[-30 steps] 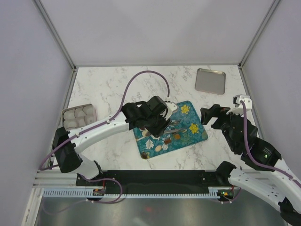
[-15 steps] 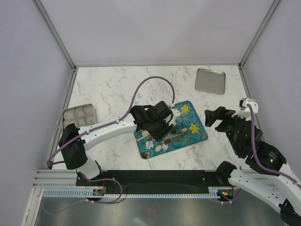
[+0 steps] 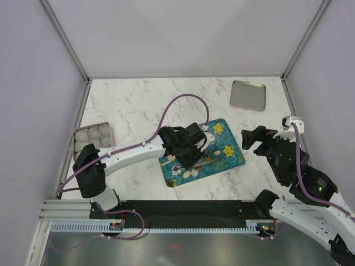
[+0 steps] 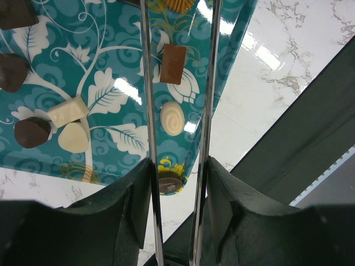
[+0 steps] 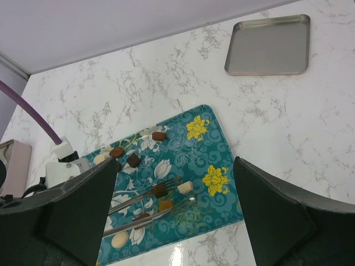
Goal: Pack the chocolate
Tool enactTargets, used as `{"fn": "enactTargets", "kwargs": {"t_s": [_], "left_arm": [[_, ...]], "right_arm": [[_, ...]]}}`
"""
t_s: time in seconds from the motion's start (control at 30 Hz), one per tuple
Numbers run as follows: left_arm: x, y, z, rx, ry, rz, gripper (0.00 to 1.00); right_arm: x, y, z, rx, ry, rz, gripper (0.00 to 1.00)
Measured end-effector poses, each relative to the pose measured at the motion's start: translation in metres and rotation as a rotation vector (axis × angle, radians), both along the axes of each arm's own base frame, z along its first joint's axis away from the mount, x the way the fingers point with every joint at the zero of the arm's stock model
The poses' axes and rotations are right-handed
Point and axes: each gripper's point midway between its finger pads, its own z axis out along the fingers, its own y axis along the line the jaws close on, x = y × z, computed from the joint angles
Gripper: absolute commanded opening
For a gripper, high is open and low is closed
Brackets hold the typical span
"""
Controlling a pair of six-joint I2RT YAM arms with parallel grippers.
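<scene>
While my left gripper (image 4: 177, 166) clenches tongs (image 4: 145, 83) astride two chocolates (image 4: 173, 64), my right gripper (image 5: 173, 166) gaping empty at 3 o'clock, the oval (image 4: 172, 118) lies clear of the tongs' tips.

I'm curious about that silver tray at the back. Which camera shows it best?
The right wrist view: the silver tray sits whole and large at the upper right. The top external view shows it whole too, but smaller. The left wrist view misses it.
</scene>
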Motion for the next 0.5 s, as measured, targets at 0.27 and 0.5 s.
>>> {"fn": "enactTargets", "kwargs": {"t_s": [0.27,0.5], "left_arm": [[0.0001,0.0,0.0,0.0,0.0,0.0,0.49],[0.0003,-0.0004,-0.0002,0.001,0.0,0.0,0.49]], "right_arm": [[-0.0001,0.0007,0.0001,0.015,0.002,-0.002,0.93],[-0.0004,0.0015,-0.0009,0.025,0.005,-0.001,0.93]]}}
